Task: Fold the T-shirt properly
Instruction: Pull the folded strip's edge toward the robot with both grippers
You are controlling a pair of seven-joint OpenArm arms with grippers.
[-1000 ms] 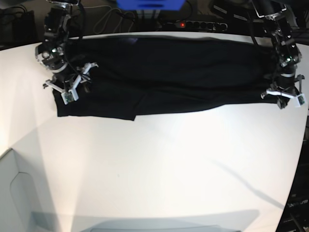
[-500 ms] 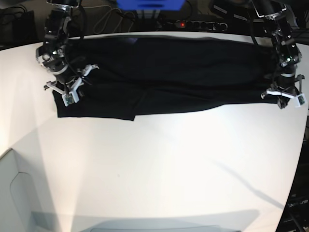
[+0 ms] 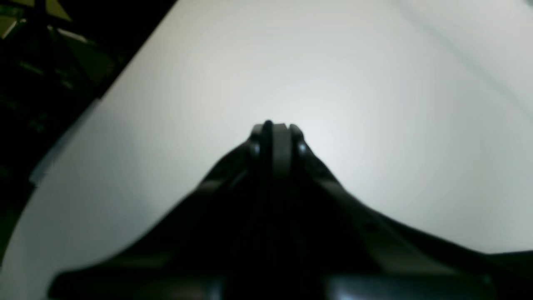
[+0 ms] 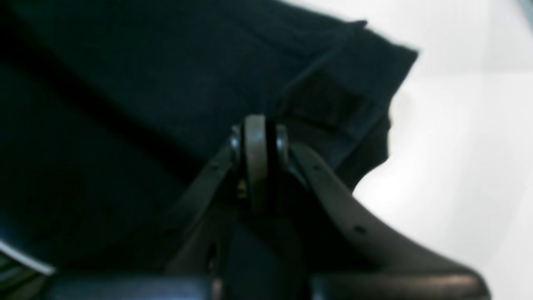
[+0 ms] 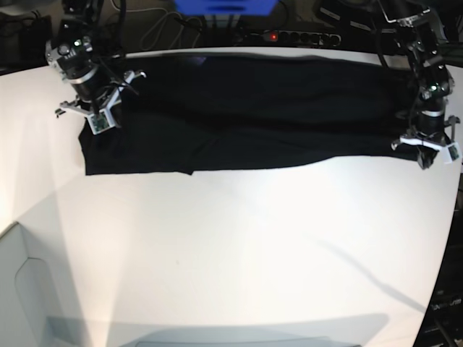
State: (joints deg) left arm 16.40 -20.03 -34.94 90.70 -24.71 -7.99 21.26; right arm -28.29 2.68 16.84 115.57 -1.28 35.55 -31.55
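Note:
The black T-shirt (image 5: 260, 116) lies folded into a long band across the far side of the white table (image 5: 239, 246). My right gripper (image 5: 98, 121) hangs over its left end. In the right wrist view that gripper (image 4: 260, 125) is shut, and creases of the T-shirt (image 4: 166, 83) run into its tips, so it pinches the cloth near a sleeve corner (image 4: 366, 71). My left gripper (image 5: 427, 150) sits at the shirt's right end. Seen from the left wrist, the left gripper (image 3: 275, 127) is shut on the T-shirt, with black cloth visible between its tips.
A power strip with a red light (image 5: 289, 36) and a blue object (image 5: 224, 6) sit behind the table's far edge. The table's curved edge runs close past the left gripper, with dark floor (image 3: 41, 62) beyond. A white box corner (image 5: 22, 289) stands at the near left.
My right gripper has shut and moved toward the far left corner. The shirt's front-left hem has shifted slightly with it. The left arm has stayed in place.

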